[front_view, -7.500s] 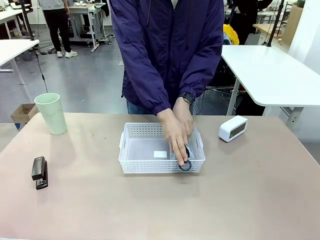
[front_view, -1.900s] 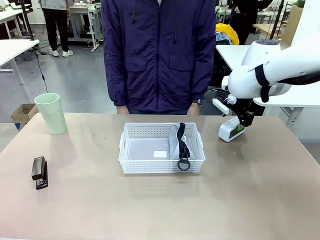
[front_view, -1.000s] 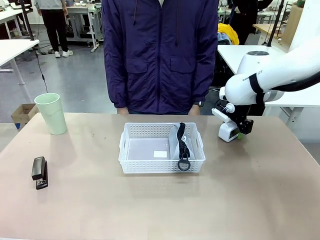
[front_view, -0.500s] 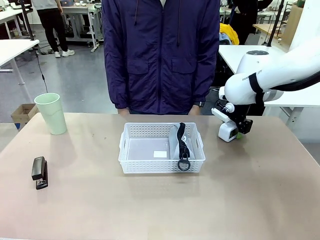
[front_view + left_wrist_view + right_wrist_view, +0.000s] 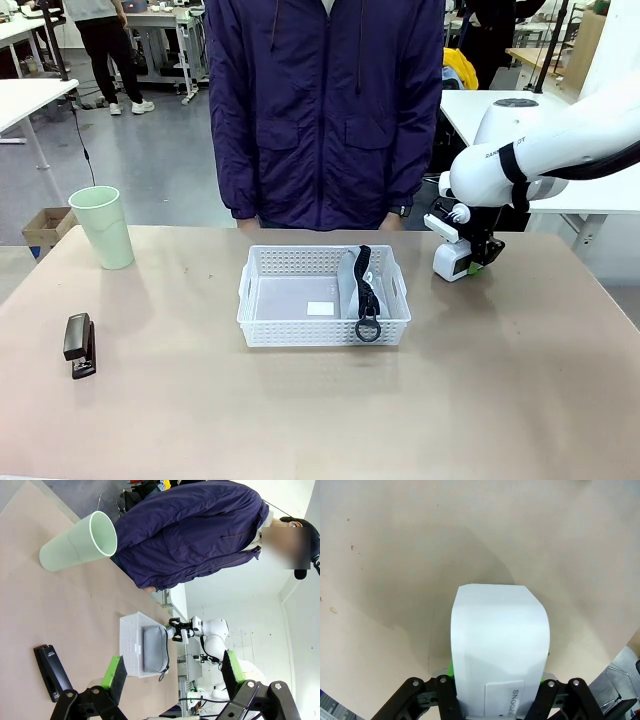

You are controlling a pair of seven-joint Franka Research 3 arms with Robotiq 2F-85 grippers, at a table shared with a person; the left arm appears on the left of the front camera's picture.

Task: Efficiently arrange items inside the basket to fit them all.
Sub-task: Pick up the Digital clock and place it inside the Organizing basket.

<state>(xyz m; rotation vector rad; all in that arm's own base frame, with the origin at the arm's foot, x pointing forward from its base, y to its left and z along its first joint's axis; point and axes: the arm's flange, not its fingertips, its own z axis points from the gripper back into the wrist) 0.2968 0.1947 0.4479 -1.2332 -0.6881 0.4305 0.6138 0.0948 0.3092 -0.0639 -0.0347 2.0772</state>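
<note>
My right gripper (image 5: 463,256) is shut on the white rounded box (image 5: 447,261), low over the table to the right of the basket (image 5: 300,262). In the right wrist view the box (image 5: 499,635) sits between the gripper (image 5: 498,682) fingers, over bare tabletop. The grey pouch (image 5: 351,283) stands on edge in the basket's right end, its black strap and ring (image 5: 368,329) hanging over the near wall. The pale green cup (image 5: 102,227) stands at far left, the black stapler (image 5: 79,344) at near left. My left gripper (image 5: 172,672) is open, high above the stapler (image 5: 52,672), cup (image 5: 77,542) and basket (image 5: 131,642).
A person in a dark blue jacket (image 5: 325,110) stands at the far edge behind the basket, arms at the sides. The basket's left two thirds hold only a small white label (image 5: 320,308). The table's near half (image 5: 330,420) is bare.
The right gripper has shut on the white box and shifted it slightly to the left. The person, basket, cup and stapler have not moved.
</note>
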